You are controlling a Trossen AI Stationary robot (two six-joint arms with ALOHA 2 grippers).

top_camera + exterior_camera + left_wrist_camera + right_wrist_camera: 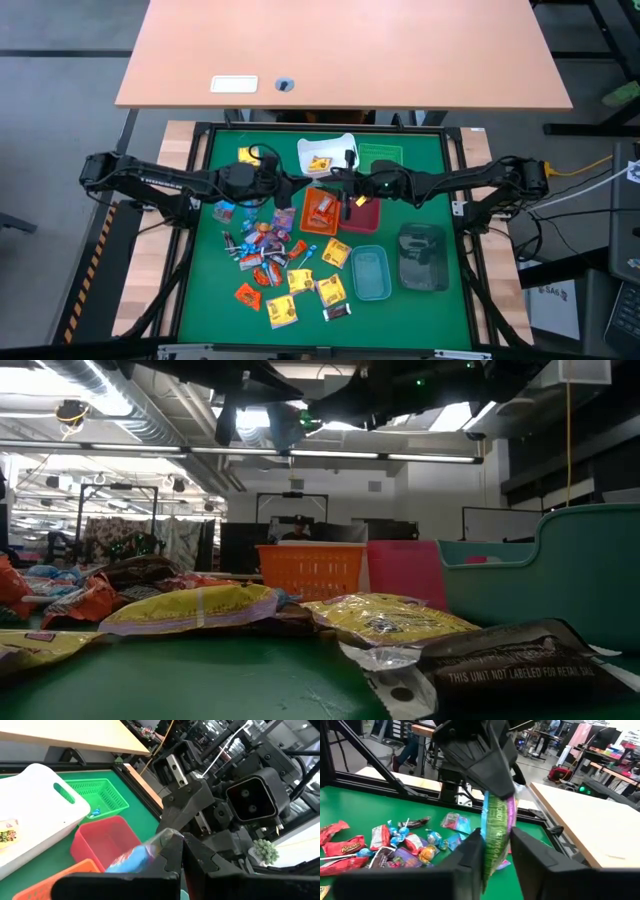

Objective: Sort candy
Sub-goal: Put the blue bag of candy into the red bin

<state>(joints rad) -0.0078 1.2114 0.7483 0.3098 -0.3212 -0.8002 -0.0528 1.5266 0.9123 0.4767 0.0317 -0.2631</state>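
Fingers of both arms meet over the middle of the green surface (220,300), above the orange bin (320,210) and red bin (365,213). Left fingers (495,795) pinch a blue-green candy packet (494,832) shut; right fingers (495,850) close around it, apparently a handover. The high view shows the loose candy (285,270) toward the near-left edge.

Glossy crinkled candy (283,311) wrappers, matt green table (205,290), plastic bins (370,274)

Wrapped candy (285,268), yellow, orange, red and blue, lies scattered just beside the orange bin (320,210); one blue-green packet (495,832) hangs upright above.
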